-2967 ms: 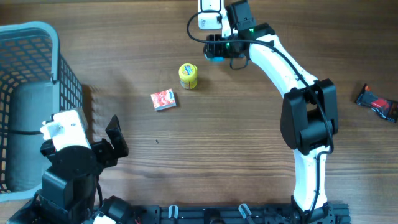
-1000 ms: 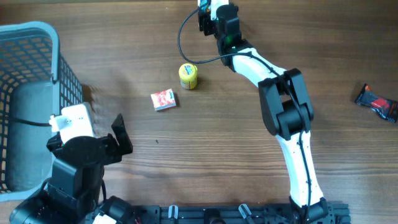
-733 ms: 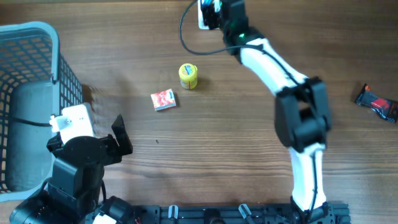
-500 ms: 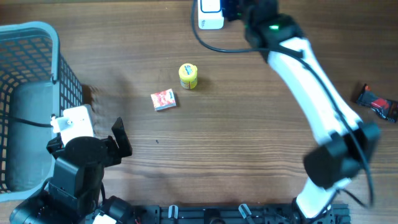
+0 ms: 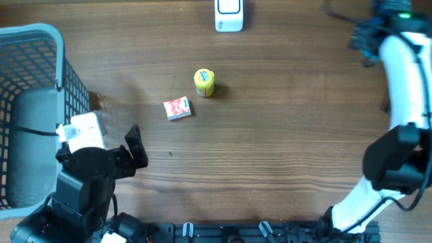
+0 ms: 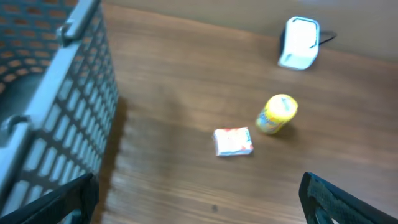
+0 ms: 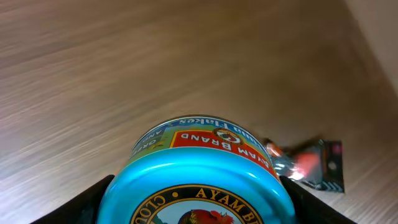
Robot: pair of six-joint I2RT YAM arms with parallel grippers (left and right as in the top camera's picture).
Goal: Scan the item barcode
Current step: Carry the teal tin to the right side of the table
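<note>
Wooden tabletop (image 5: 270, 155) throughout, evenly lit. The right gripper (image 7: 196, 208) is clamped across a blue tin (image 7: 205, 146), with one dark finger showing at each side of its lid, and the tin is carried clear of the surface. Over the last second this arm has swung away from the white scanner (image 5: 229, 15) at the far edge, where the tin was held just beside its face. It is now over the far right corner of the table, well apart from the scanner. Beyond the tin, the wrist view shows a dark wrapper (image 7: 308, 163) lying on the wood. Judgement: the presentation at the scanner appears finished and the tin is being taken to the right to be set down. Whether the code actually registered cannot be told. The left gripper (image 6: 196, 186) stands fully spread and empty near the blue basket (image 5: 40, 30), and has barely shifted. A yellow tin (image 5: 204, 82) and a red packet (image 5: 177, 108) lie near each other mid-table, undisturbed. These look to be the items left to scan.
</note>
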